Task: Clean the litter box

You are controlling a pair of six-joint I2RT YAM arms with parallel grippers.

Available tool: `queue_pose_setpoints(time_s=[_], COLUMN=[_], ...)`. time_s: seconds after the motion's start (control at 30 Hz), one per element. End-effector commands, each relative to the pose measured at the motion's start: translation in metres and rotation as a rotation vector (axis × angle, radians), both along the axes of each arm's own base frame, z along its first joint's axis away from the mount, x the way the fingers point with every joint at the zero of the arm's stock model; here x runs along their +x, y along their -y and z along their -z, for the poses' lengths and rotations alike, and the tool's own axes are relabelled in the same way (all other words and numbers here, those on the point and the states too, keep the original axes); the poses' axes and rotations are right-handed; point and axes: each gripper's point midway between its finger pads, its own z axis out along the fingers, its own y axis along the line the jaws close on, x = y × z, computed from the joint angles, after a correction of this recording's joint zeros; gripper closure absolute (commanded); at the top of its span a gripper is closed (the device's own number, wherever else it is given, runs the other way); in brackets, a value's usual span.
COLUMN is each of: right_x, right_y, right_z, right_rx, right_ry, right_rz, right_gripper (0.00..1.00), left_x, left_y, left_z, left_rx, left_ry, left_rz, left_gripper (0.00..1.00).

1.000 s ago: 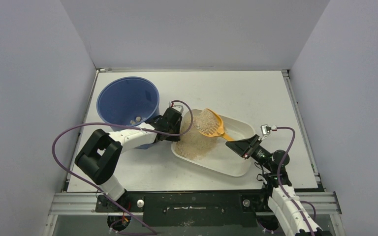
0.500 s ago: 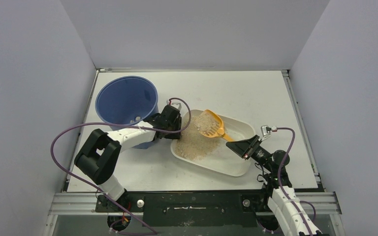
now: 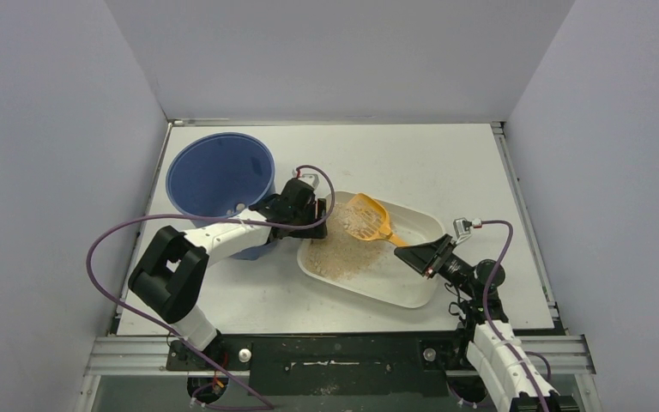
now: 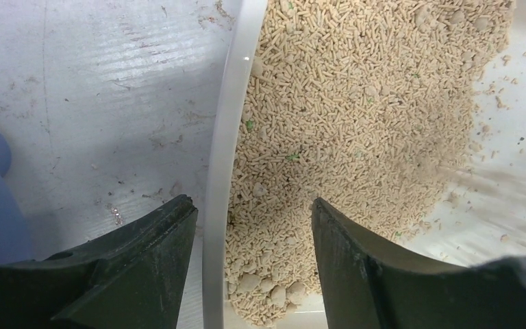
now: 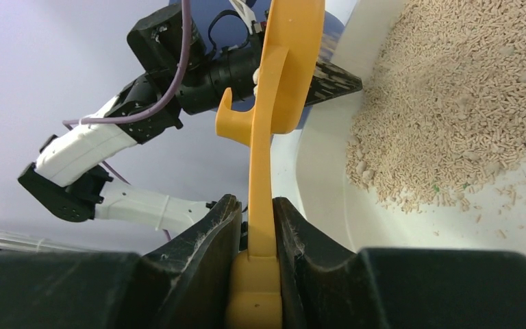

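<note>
The litter box [image 3: 405, 279] sits on the desk [image 3: 446, 163], right of centre and just beside the blue bucket [image 3: 220, 176]. Tan litter [image 4: 356, 103] is heaped toward its left end. The left hand [image 4: 253, 212] stands parted astride the tray's left rim, one finger outside and one over the litter, gripping nothing. The right hand [image 5: 255, 205] is clamped on the handle of the orange scoop [image 5: 281, 82], which is held above the litter with granules in its bowl.

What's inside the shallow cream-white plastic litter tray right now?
Seen: tan pellet litter with a few pale clumps, heaped at the cream-white plastic tray's left end; the right floor is mostly bare. Anything buried under the heap is hidden.
</note>
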Motion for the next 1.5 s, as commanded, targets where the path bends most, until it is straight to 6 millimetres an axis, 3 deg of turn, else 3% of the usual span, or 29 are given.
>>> queue_pose_setpoints(time_s=[0.0,0.1,0.2,0.3,0.33,0.37,0.4,0.5,0.6,0.7,0.8,0.87,0.93,1.07,1.17,1.23,1.33,1.43,1.47], right_x=[-0.01,0.001,-0.011,-0.001,-0.001,-0.004,-0.006,0.004,-0.004,0.004,-0.003,0.004,-0.003,0.003,-0.007,0.0,-0.006,0.001,-0.001], right_y=[0.002,0.006,0.005,0.011,0.014,0.013,0.011,0.017,0.014,0.021,0.017,0.021,0.02,0.027,0.021,0.025,0.024,0.026,0.027], right_z=[-0.022,-0.002,-0.023,-0.012,-0.017,-0.026,-0.03,-0.021,-0.038,-0.029,-0.044,-0.038,-0.047,-0.037,-0.057,-0.047,-0.059,-0.048,-0.053], right_rx=[0.09,0.013,0.114,0.087,0.122,0.147,0.144,0.132,0.168,0.171,0.162,0.164,0.211,0.205,0.203,0.186,0.237,0.21,0.232], right_ry=[0.124,0.043,0.115,0.061,0.075,0.103,0.113,0.05,0.105,0.036,0.101,0.045,0.082,0.028,0.11,0.065,0.109,0.051,0.071], right_rz=[0.006,0.02,0.008,0.037,0.063,0.057,0.03,0.061,0.029,0.065,0.023,0.053,0.044,0.081,0.019,0.052,0.052,0.076,0.085], right_gripper=[1.0,1.0,1.0,1.0,1.0,1.0,1.0,1.0,1.0,1.0,1.0,1.0,1.0,1.0,1.0,1.0,1.0,1.0,1.0], left_x=[0.018,0.016,0.017,0.017,0.017,0.017,0.017,0.017,0.017,0.018,0.017,0.018,0.019,0.023,0.026,0.028,0.034,0.039,0.041], left_y=[0.014,0.012,0.014,0.017,0.019,0.022,0.025,0.031,0.038,0.042,0.046,0.047,0.05,0.056,0.059,0.059,0.06,0.058,0.058], left_z=[-0.04,-0.04,-0.046,-0.053,-0.057,-0.061,-0.064,-0.075,-0.086,-0.095,-0.103,-0.108,-0.115,-0.135,-0.148,-0.156,-0.175,-0.193,-0.199], left_rx=[-0.089,-0.084,-0.091,-0.102,-0.112,-0.12,-0.124,-0.135,-0.146,-0.158,-0.167,-0.171,-0.18,-0.198,-0.203,-0.199,-0.197,-0.186,-0.186], left_ry=[0.088,0.085,0.089,0.098,0.103,0.104,0.104,0.112,0.12,0.129,0.137,0.142,0.15,0.174,0.193,0.203,0.235,0.264,0.278], left_rz=[-0.006,-0.007,0.0,0.005,0.01,0.018,0.024,0.037,0.047,0.051,0.056,0.057,0.06,0.066,0.076,0.08,0.084,0.083,0.087], left_gripper=[0.39,0.37,0.31,0.26,0.2,0.06,0.03,0.03,0.03,0.03,0.03,0.03,0.03,0.03,0.03,0.03,0.03,0.03,0.03])
